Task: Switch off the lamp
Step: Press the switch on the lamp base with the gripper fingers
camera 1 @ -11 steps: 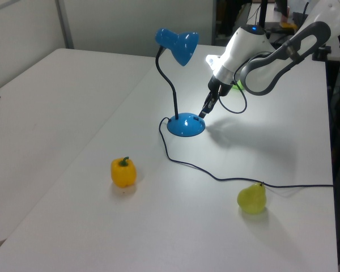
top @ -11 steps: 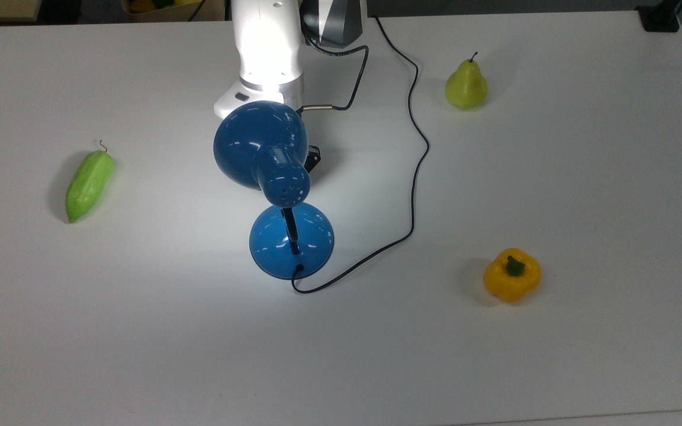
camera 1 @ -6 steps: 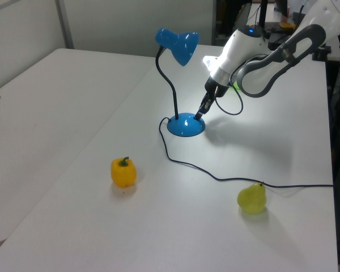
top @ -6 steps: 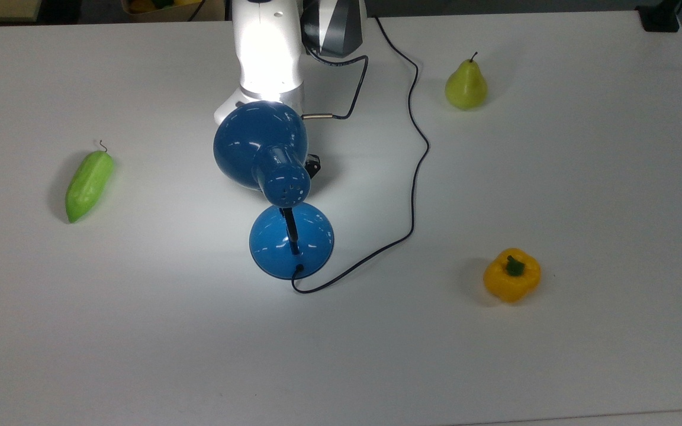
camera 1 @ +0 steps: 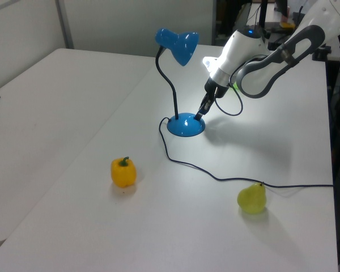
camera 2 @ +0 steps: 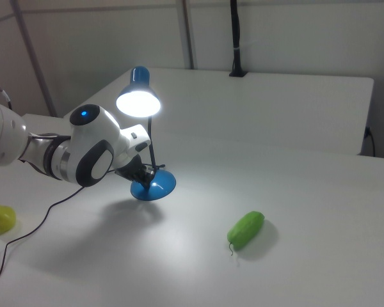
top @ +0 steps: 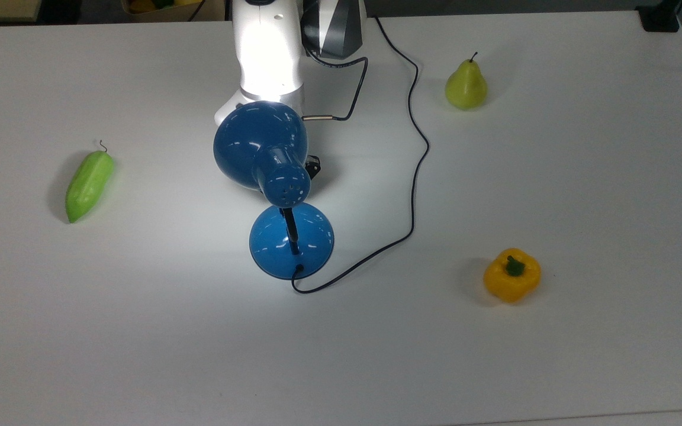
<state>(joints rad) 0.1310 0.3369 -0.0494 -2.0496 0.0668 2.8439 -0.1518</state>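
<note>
Currently the blue desk lamp [camera 1: 185,122] stands mid-table [top: 554,367], lit, shade casting a bright pool in the right view. Claw [camera 1: 200,113] tip sits at the far rim of the lamp's round base in the left view, apparently touching; claw state: shut, empty. Black cord [top: 413,177] runs from base toward the top view's right. Around the lamp: pear [top: 466,84], yellow bell pepper [top: 512,276], green cucumber-like vegetable [top: 89,185], all well apart.
</note>
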